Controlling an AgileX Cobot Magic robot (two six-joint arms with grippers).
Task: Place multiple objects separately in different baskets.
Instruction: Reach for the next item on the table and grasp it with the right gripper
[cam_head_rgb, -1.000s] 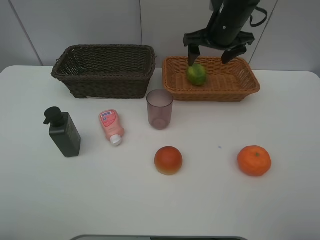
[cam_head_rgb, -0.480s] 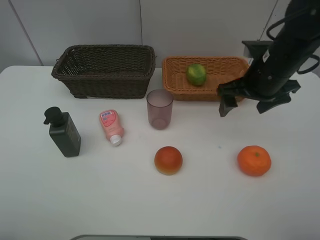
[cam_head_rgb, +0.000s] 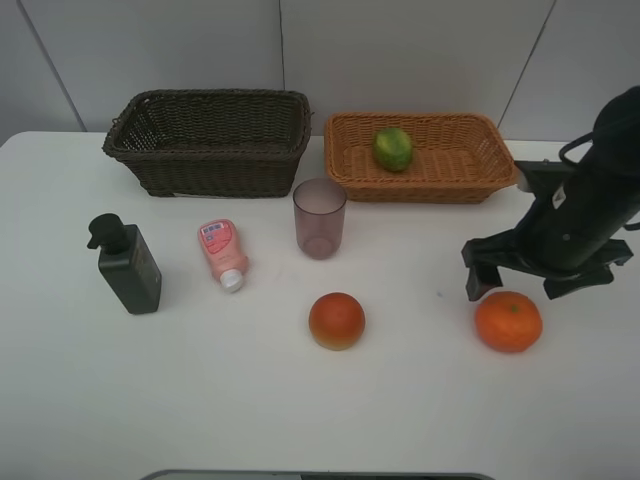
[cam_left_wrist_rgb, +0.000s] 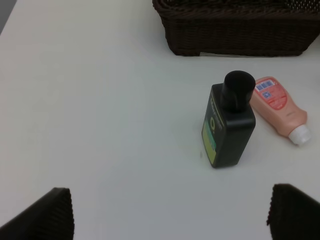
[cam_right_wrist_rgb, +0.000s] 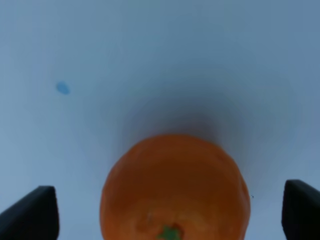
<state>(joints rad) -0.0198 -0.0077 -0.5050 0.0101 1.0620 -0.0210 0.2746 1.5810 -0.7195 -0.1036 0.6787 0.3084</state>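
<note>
My right gripper (cam_head_rgb: 520, 288) is open and hangs low over the orange tangerine (cam_head_rgb: 508, 320), one finger on each side; the right wrist view shows the tangerine (cam_right_wrist_rgb: 175, 187) between the fingertips (cam_right_wrist_rgb: 32, 215). The green round fruit (cam_head_rgb: 393, 148) lies in the light tan basket (cam_head_rgb: 430, 186). The dark brown basket (cam_head_rgb: 210, 140) holds nothing that I can see. The pump bottle (cam_head_rgb: 126, 263), pink tube (cam_head_rgb: 222, 252), mauve cup (cam_head_rgb: 320, 218) and peach-like fruit (cam_head_rgb: 337, 320) stand on the table. My left gripper (cam_left_wrist_rgb: 167, 215) is open and empty, back from the bottle (cam_left_wrist_rgb: 227, 125) and tube (cam_left_wrist_rgb: 280, 107); it is out of the exterior view.
The white table (cam_head_rgb: 200, 390) carries everything; both baskets stand along its far edge against a grey wall. The dark basket's front wall (cam_left_wrist_rgb: 240, 30) shows in the left wrist view. A small blue speck (cam_right_wrist_rgb: 63, 88) marks the table near the tangerine.
My right gripper has left the tan basket, with the green fruit staying in it, and has moved toward the front right and down to the tangerine. Nothing else has moved.
</note>
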